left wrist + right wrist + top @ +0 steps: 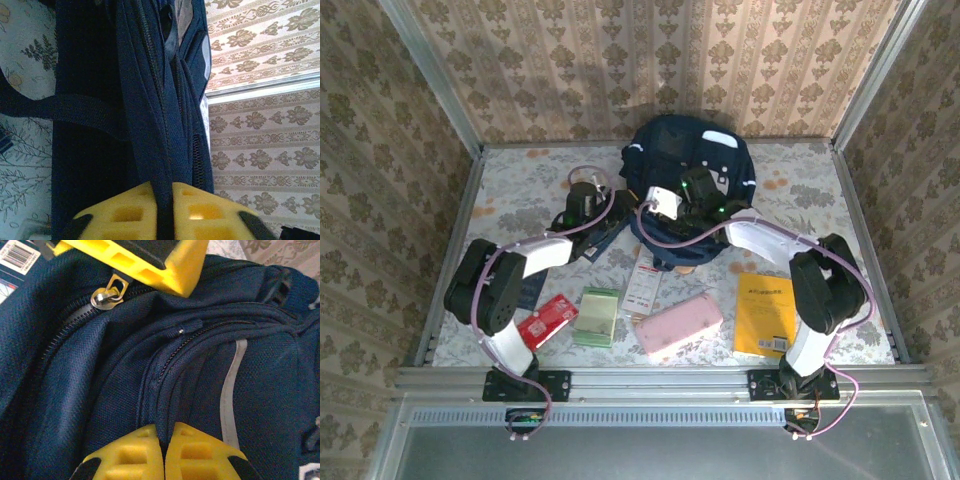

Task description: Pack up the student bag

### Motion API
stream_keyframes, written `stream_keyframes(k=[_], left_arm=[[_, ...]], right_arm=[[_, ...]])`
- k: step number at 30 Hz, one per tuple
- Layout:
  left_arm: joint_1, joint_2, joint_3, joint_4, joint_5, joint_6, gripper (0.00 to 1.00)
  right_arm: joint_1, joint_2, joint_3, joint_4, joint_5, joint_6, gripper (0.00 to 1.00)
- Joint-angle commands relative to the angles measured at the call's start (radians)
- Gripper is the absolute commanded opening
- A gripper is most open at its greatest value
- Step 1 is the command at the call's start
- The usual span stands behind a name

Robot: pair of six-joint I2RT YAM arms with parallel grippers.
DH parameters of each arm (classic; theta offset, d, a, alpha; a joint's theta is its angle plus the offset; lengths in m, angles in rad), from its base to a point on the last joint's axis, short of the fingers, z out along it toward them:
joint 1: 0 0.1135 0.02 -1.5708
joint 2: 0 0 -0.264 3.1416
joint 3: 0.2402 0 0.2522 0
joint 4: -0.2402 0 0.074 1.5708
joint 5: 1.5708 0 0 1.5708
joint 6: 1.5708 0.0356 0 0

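Tools at the student bag [672,150].
Near the table's [520,190] front edge lay a pink case [678,323]; beyond, the left tool [162,192] pinched a bag fold, the right tool [162,437] was closed; the bag stood at its far middle.

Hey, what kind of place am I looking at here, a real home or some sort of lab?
Most likely a robot test booth dressed up as a room: wallpaper panels held in bare metal framing, a floral-covered table, and a left arm and right arm bolted to a rail across the table from the student bag.
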Motion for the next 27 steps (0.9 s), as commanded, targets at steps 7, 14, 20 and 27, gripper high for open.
stream_keyframes(k=[7, 14, 20, 27], left_arm=[[0.034, -0.237, 0.194, -0.585, 0.176, 0.508, 0.58], [0.092, -0.257, 0.321, -0.894, 0.205, 0.807, 0.55], [0.106, -0.156, 0.379, -0.993, 0.283, 0.944, 0.53], [0.075, -0.021, 0.367, -0.857, 0.518, 0.882, 0.58]], right_arm=[[-0.124, -0.168, -0.061, 0.035, -0.270, -0.039, 0.00], [-0.157, -0.186, -0.029, -0.076, -0.438, -0.075, 0.00], [-0.200, -0.215, -0.025, -0.103, -0.562, -0.044, 0.00], [-0.216, -0.223, -0.024, -0.078, -0.591, -0.012, 0.00]])
